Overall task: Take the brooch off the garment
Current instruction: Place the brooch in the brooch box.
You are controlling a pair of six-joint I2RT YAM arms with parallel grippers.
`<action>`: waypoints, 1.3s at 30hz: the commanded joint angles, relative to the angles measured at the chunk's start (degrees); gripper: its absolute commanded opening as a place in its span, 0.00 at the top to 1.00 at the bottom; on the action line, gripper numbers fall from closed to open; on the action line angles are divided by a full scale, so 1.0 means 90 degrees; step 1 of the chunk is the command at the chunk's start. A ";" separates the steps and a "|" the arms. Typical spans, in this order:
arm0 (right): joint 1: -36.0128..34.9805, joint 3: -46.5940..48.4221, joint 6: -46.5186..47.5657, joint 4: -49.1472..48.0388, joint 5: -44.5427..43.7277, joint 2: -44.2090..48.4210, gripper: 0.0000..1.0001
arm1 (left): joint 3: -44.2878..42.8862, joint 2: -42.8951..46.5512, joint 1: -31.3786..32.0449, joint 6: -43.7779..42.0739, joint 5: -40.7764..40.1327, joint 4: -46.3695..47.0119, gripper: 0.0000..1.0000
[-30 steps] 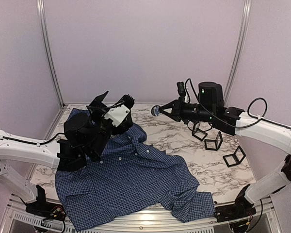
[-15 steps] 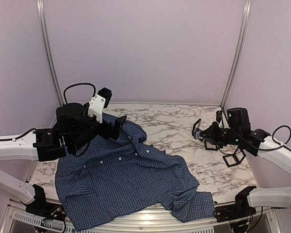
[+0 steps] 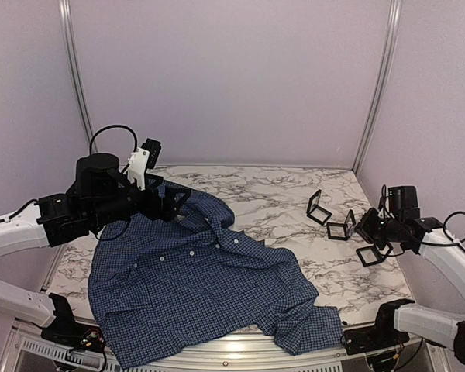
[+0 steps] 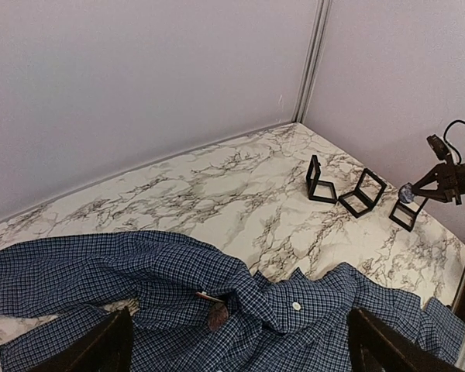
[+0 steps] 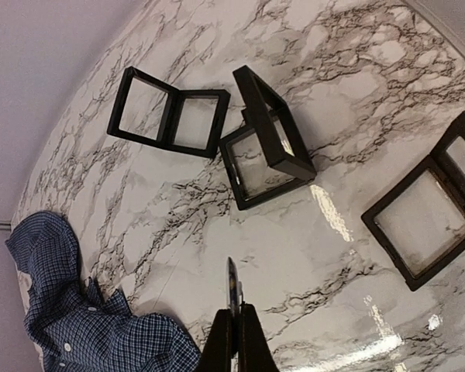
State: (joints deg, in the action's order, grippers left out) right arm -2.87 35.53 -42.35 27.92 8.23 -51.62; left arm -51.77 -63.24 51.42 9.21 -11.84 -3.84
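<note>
The garment, a dark blue checked shirt with white buttons, lies spread on the marble counter, and its hem reaches the near edge. Its collar is at the far left side. In the left wrist view the brooch shows as a small roundish bluish thing in the right tool, off the cloth. The left tool hangs in the air above this collar part and touches nothing. Its fingers stand wide apart at both lower corners of its own camera, and the cloth lies between them, lower down. On the right side of the counter, well apart from the shirt, the right tool is closed narrow on the small bluish brooch, which its own camera sees from the edge as a thin blade. This piece is over bare marble near three black open frames: the nearest frame, the middle frame and the far frame. The frames show no thing inside. I cannot tell if the piece touches the counter.
</note>
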 commanded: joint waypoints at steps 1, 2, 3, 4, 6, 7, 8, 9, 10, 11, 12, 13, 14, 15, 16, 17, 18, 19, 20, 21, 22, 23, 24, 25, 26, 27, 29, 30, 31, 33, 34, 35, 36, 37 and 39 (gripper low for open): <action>0.0707 -0.0084 0.0304 0.0275 -0.0088 -0.0052 1.00 | -0.0063 0.0103 -0.0570 0.0215 0.1069 -0.0320 0.01; 0.0862 -0.0115 0.0317 0.0276 -0.0076 -0.0099 1.00 | 0.0007 0.0112 -0.0686 0.0255 0.1255 -0.0258 0.01; 0.0987 -0.0135 0.0327 0.0251 -0.0082 -0.0149 1.00 | 0.0030 0.0129 -0.0787 0.0313 0.1442 -0.0227 0.01; 0.1090 -0.0147 0.0349 0.0213 -0.0110 -0.0196 1.00 | 0.0037 0.0139 -0.0853 0.0326 0.1571 -0.0204 0.01; 0.1175 -0.0150 0.0338 0.0118 -0.0296 -0.0310 1.00 | 0.0055 0.0215 -0.0923 0.0293 0.1624 -0.0221 0.01; 0.1187 -0.0149 0.0325 0.0054 -0.0411 -0.0367 1.00 | 0.0074 0.0260 -0.0948 0.0275 0.1633 -0.0233 0.01; 0.1188 -0.0149 0.0297 -0.0011 -0.0524 -0.0435 1.00 | 0.0098 0.0295 -0.0982 0.0258 0.1642 -0.0251 0.01; 0.1193 -0.0165 0.0253 -0.0087 -0.0648 -0.0490 1.00 | 0.0127 0.0329 -0.1007 0.0256 0.1672 -0.0249 0.01; 0.1203 -0.0189 0.0189 -0.0166 -0.0738 -0.0556 1.00 | 0.0158 0.0349 -0.1031 0.0263 0.1708 -0.0236 0.01; 0.1207 -0.0233 0.0141 -0.0276 -0.0773 -0.0614 1.00 | 0.0177 0.0361 -0.1048 0.0269 0.1749 -0.0212 0.01; 0.1208 -0.0274 0.0083 -0.0415 -0.0784 -0.0679 1.00 | 0.0198 0.0361 -0.1054 0.0277 0.1767 -0.0186 0.01; 0.1208 -0.0305 0.0035 -0.0520 -0.0829 -0.0747 1.00 | 0.0208 0.0363 -0.1065 0.0291 0.1774 -0.0178 0.01; 0.1213 -0.0350 -0.0008 -0.0615 -0.0876 -0.0814 1.00 | 0.0216 0.0353 -0.1070 0.0293 0.1781 -0.0174 0.01; 0.1217 -0.0383 -0.0045 -0.0701 -0.1045 -0.0883 1.00 | 0.0224 0.0350 -0.1079 0.0287 0.1797 -0.0179 0.01; 0.1218 -0.0448 -0.0066 -0.0788 -0.1132 -0.0933 1.00 | 0.0220 0.0359 -0.1090 0.0293 0.1803 -0.0184 0.01; 0.1218 -0.0475 -0.0090 -0.0872 -0.1171 -0.0997 1.00 | 0.0224 0.0369 -0.1098 0.0294 0.1815 -0.0190 0.01; 0.1226 -0.0527 -0.0112 -0.0929 -0.1211 -0.1037 1.00 | 0.0233 0.0375 -0.1108 0.0295 0.1818 -0.0195 0.01; 0.1227 -0.0574 -0.0133 -0.0985 -0.1279 -0.1075 1.00 | 0.0242 0.0384 -0.1113 0.0294 0.1827 -0.0198 0.01; 0.1235 -0.0626 -0.0154 -0.1034 -0.1335 -0.1088 1.00 | 0.0252 0.0391 -0.1122 0.0299 0.1837 -0.0184 0.01; 0.1254 -0.0677 -0.0166 -0.1080 -0.1377 -0.1083 1.00 | 0.0261 0.0395 -0.1132 0.0295 0.1844 -0.0175 0.01; 0.1291 -0.0749 -0.0177 -0.1169 -0.1370 -0.1075 1.00 | 0.0271 0.0399 -0.1138 0.0295 0.1857 -0.0170 0.01; 0.1337 -0.0812 -0.0186 -0.1292 -0.1325 -0.1067 1.00 | 0.0273 0.0404 -0.1150 0.0303 0.1889 -0.0156 0.01; 0.1364 -0.0862 -0.0194 -0.1355 -0.1310 -0.1058 1.00 | 0.0278 0.0395 -0.1166 0.0313 0.1909 -0.0151 0.01; 0.1381 -0.0904 -0.0199 -0.1441 -0.1306 -0.1056 1.00 | 0.0283 0.0387 -0.1185 0.0321 0.1940 -0.0134 0.01; 0.1384 -0.0932 -0.0195 -0.1492 -0.1300 -0.1069 1.00 | 0.0283 0.0379 -0.1198 0.0331 0.1988 -0.0125 0.01; 0.1384 -0.0955 -0.0197 -0.1540 -0.1289 -0.1085 1.00 | 0.0283 0.0376 -0.1210 0.0336 0.2016 -0.0129 0.01; 0.1384 -0.1001 -0.0188 -0.1647 -0.1244 -0.1120 1.00 | 0.0279 0.0371 -0.1230 0.0351 0.2047 -0.0117 0.01; 0.1384 -0.1015 -0.0197 -0.1684 -0.1238 -0.1135 1.00 | 0.0283 0.0377 -0.1238 0.0351 0.2063 -0.0119 0.01; 0.1384 -0.1031 -0.0203 -0.1726 -0.1232 -0.1145 1.00 | 0.0289 0.0380 -0.1245 0.0352 0.2075 -0.0112 0.01; 0.1384 -0.1069 -0.0203 -0.1868 -0.1177 -0.1126 1.00 | 0.0292 0.0390 -0.1250 0.0353 0.2103 -0.0104 0.01; 0.1384 -0.1084 -0.0236 -0.1882 -0.1190 -0.1126 1.00 | 0.0301 0.0389 -0.1255 0.0359 0.2114 -0.0090 0.01; 0.1393 -0.1091 -0.0262 -0.1870 -0.1222 -0.1122 1.00 | 0.0311 0.0378 -0.1259 0.0366 0.2129 -0.0086 0.01; 0.1401 -0.1100 -0.0267 -0.1872 -0.1223 -0.1138 1.00 | 0.0312 0.0378 -0.1260 0.0372 0.2148 -0.0081 0.01; 0.1416 -0.1117 -0.0274 -0.1894 -0.1181 -0.1153 1.00 | 0.0313 0.0371 -0.1267 0.0370 0.2169 -0.0066 0.01; 0.1432 -0.1125 -0.0310 -0.1842 -0.1161 -0.1173 1.00 | 0.0313 0.0378 -0.1270 0.0382 0.2191 -0.0058 0.01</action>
State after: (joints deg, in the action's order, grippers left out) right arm 8.99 25.98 -43.99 12.58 -2.17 -61.63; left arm -49.78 -60.73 40.42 12.36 6.61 -4.99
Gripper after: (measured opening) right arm 0.008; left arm 0.989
